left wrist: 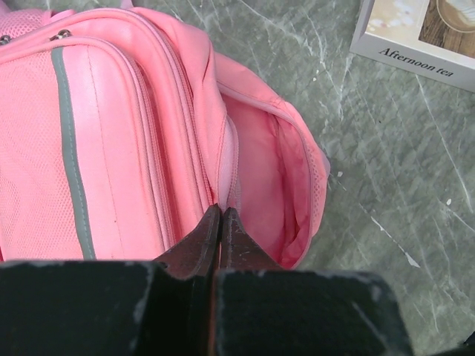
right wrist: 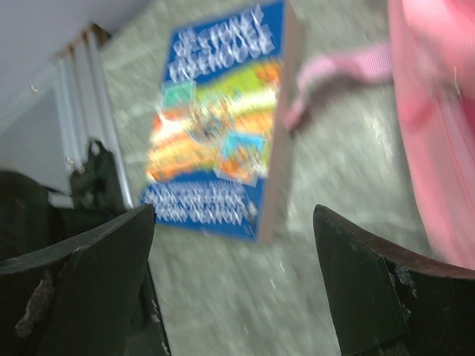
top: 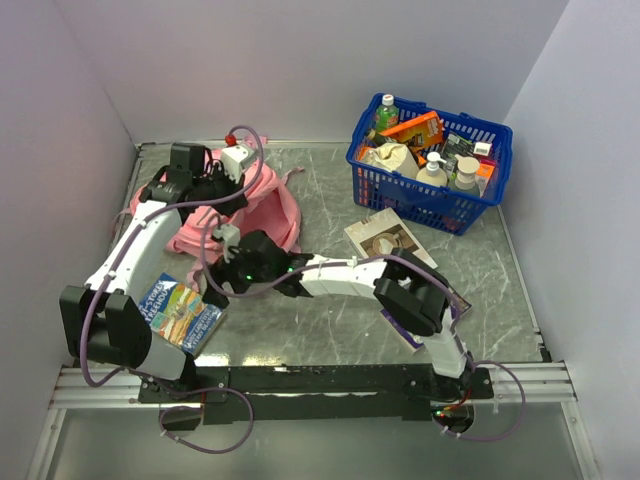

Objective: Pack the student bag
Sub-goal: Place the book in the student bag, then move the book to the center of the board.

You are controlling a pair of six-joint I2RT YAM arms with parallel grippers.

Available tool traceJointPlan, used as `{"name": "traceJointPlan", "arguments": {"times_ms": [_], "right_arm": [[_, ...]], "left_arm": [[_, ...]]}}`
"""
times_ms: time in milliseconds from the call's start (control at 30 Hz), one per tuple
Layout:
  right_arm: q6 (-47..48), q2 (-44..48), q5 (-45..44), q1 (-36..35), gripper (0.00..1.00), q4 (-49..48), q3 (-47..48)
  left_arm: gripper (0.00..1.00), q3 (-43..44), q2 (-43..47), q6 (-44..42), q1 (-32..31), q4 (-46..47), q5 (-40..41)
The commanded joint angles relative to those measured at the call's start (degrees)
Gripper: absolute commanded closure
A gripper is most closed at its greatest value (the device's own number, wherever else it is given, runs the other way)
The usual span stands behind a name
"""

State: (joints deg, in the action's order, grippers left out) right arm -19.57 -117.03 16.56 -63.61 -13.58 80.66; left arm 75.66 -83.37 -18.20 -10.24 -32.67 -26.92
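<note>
The student bag (top: pixel 250 205), a soft pink backpack, lies at the back left of the counter (top: pixel 330 200), close to the left wall. Its main compartment gapes open in the left wrist view, showing a pale pink lining. The front panel beside that has a grey stripe and mesh.

The left pincer (left wrist: pixel 221 211) has its fingers pressed together, clamped on the fabric rim of the bag's opening where the front panel meets the open compartment.

The right pincer (right wrist: pixel 234 211) is low over the counter just in front of the bag. Its fingers are spread wide apart with nothing between them. The right wrist view is blurred, but it shows a pink strap (right wrist: pixel 334 70) of the bag trailing onto the counter.

Past that pincer, a book (top: pixel 180 312) with a blue, brightly coloured cover lies flat near the front left of the counter. Its far end reaches almost to the strap.

A flat white box (top: pixel 385 240) marked "Afternoon tea" lies near the middle of the counter, to the right of the bag and apart from it.

Behind the box, in the back right corner, stands a blue plastic basket (top: pixel 420 198) filled with bottles and packets.
</note>
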Motion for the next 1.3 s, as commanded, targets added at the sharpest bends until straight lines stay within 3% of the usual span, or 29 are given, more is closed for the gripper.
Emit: {"name": "traceJointPlan", "arguments": {"times_ms": [0, 167, 500, 700, 733, 833, 933, 967, 1000, 1267], "right_arm": [[0.33, -4.07, 2.07, -0.63, 0.07, 9.19, 6.87], [-0.99, -8.03, 4.01, -0.81, 0.14, 11.38, 11.43], [0.94, -13.83, 0.94, -1.34, 0.22, 26.32, 20.06], [1.38, -14.54, -1.35, -2.04, 0.46, 27.91, 19.97], [1.55, -14.8, -1.96, -2.21, 0.56, 28.17, 20.06], [1.64, -15.33, -2.49, -2.39, 0.73, 28.7, 20.41], [1.82, -14.63, -4.16, -2.57, 0.8, 28.88, 20.24], [1.73, -14.19, -4.6, -2.57, 0.85, 28.01, 18.76], [1.56, -13.75, -4.86, -2.57, 1.0, 27.22, 18.31], [-0.37, -9.1, -8.2, -2.3, 1.0, 23.17, 8.91]], "left_arm": [[0.99, 3.62, 3.04, 1.58, 0.4, 1.11, -2.18], [0.99, 3.35, 4.18, 0.62, 0.4, 0.76, -1.38], [0.99, 5.2, 4.18, 0.88, 1.01, 0.23, -3.93], [0.99, 5.03, 3.75, 0.0, 1.54, -0.12, -3.84], [0.99, 5.03, 3.66, 0.0, 1.63, -0.29, -3.93], [0.99, 4.59, 3.74, -0.17, 2.15, -0.47, -4.2], [0.99, 4.06, 4.27, -0.26, 2.5, -0.47, -4.28], [0.99, 3.97, 4.36, -0.35, 2.51, -0.47, -4.37], [0.99, 3.97, 4.45, -0.44, 2.59, -0.47, -4.2], [0.99, 4.85, 3.92, -0.61, 3.03, -0.91, -3.85]]}}
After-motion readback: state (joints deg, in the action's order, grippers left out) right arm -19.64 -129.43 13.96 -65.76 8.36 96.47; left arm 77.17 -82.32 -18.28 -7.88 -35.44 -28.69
